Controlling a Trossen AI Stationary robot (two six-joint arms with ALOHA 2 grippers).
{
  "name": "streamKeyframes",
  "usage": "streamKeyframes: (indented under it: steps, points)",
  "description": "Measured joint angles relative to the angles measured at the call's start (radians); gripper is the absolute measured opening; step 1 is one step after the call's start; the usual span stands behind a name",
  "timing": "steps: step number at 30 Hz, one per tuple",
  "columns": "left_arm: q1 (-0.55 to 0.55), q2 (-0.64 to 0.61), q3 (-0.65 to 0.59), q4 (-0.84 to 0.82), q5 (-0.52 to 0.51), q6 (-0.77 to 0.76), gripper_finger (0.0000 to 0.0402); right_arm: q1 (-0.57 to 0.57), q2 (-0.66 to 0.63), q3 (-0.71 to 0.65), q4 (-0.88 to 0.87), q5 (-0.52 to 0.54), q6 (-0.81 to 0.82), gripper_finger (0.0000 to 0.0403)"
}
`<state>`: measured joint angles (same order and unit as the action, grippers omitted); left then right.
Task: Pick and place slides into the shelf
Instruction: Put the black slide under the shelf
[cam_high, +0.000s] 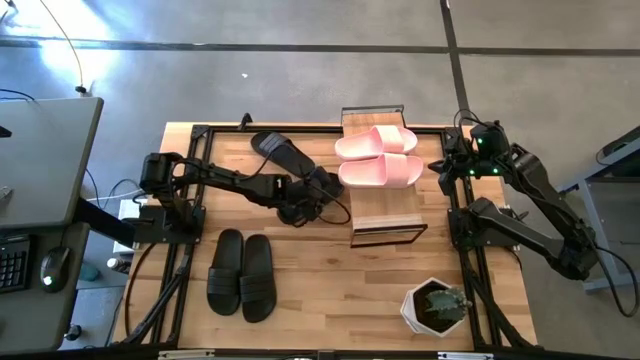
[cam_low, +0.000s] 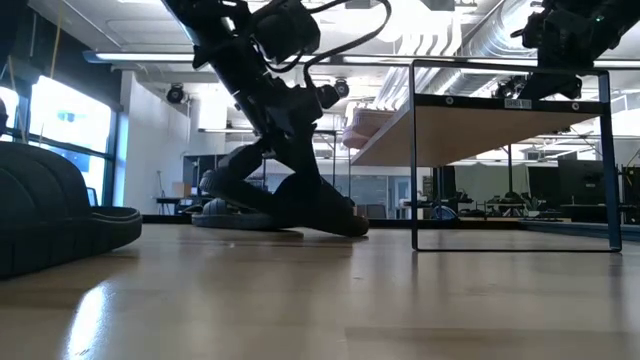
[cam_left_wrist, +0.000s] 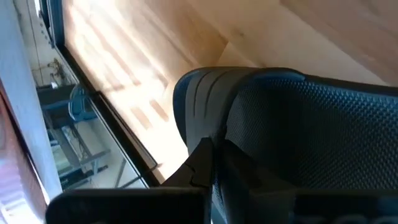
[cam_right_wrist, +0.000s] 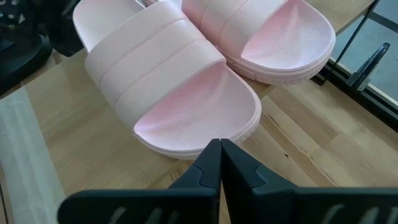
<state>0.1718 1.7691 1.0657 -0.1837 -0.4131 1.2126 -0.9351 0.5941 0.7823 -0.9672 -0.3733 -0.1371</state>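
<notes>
Left tool (cam_high: 322, 190) seemingly clamps a black slide (cam_high: 318, 183) beside shelf (cam_high: 385, 218) edge.

Two matte black jointed arms (cam_high: 230, 180), blocky housings, loose black cables; small green lights glowing near the right wrist (cam_high: 483, 145).

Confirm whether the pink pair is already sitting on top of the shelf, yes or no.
Yes. In the high view both pink slides lie side by side on the wooden top plank of the shelf.
</notes>
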Motion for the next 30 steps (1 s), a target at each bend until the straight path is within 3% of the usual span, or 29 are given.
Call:
streamKeyframes:
  steps: [7,16,30]
  points:
    - [-0.033,-0.001,0.000,-0.005,0.019,0.140,0.0001,0.000,0.000,0.000,0.000,0.000,0.000,0.0000]
    - [-0.035,-0.001,0.000,-0.008,0.013,0.135,0.0006,0.000,0.000,0.000,0.000,0.000,0.000,0.0000]
    - [-0.035,-0.002,0.000,-0.022,-0.055,0.062,0.0134,0.000,0.000,0.000,0.000,0.000,0.000,0.0000]
